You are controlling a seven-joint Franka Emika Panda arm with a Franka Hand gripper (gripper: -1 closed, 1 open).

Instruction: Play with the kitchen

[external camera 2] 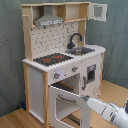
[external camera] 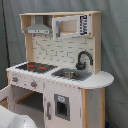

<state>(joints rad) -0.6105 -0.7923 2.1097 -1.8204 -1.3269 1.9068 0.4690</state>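
White and light-wood, the tall toy kitchen fills my first exterior view, with its black hob with red rings, black arched faucet over the sink, grey hood and upper shelf; a blurred white part of my arm sits at the bottom left corner. In my second exterior view the kitchen stands on a wooden floor before a grey curtain, its white-framed oven door swung open, and my white arm reaches from the lower right with the gripper at that door's upper edge. I cannot tell whether its fingers are apart or together.

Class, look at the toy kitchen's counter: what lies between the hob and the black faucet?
The sink, set in the counter between the hob and faucet; both exterior views show it.
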